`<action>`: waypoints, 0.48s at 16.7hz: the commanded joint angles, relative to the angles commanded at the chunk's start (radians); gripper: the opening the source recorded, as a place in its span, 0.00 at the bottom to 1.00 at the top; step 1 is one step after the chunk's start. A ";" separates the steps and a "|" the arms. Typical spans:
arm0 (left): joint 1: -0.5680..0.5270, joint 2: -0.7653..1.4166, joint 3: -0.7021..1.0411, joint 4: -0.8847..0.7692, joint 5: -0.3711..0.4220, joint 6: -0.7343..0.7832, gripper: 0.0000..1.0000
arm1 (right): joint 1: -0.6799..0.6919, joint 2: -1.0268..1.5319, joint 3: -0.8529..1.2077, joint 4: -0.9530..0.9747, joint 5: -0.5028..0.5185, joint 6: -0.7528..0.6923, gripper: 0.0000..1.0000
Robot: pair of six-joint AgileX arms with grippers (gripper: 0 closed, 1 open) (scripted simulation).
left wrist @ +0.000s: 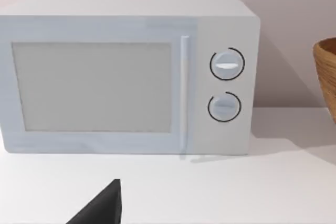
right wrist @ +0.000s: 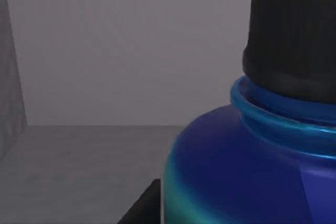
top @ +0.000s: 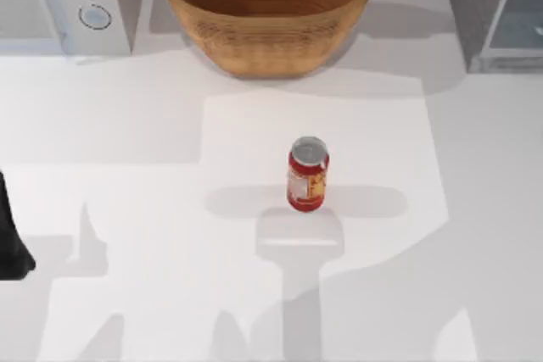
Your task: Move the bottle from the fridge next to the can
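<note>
The can (top: 307, 174), red with a yellow-and-white label and a silver top, stands upright in the middle of the table. The fridge (top: 490, 14) is the grey box with a glassy panel at the back right. Inside it, against its grey walls (right wrist: 105, 51), the bottle (right wrist: 247, 171) stands very close in the right wrist view, showing a dark blue shoulder, a turquoise side and a black cap. A dark part of my right gripper (right wrist: 140, 209) sits right beside the bottle's lower side. My left gripper (top: 10, 247) is parked at the table's left edge.
A white microwave (top: 64, 2) with two round knobs stands at the back left and faces the left wrist camera (left wrist: 126, 77). A large woven basket (top: 267, 10) sits at the back centre. Bare white table (top: 153, 209) surrounds the can.
</note>
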 joint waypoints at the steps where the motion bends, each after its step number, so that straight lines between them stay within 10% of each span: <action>1: 0.000 0.000 0.000 0.000 0.000 0.000 1.00 | 0.000 0.000 0.000 0.000 0.000 0.000 0.00; 8: 0.000 0.000 0.000 0.000 0.000 0.000 1.00 | -0.003 -0.078 0.009 -0.088 -0.001 0.002 0.00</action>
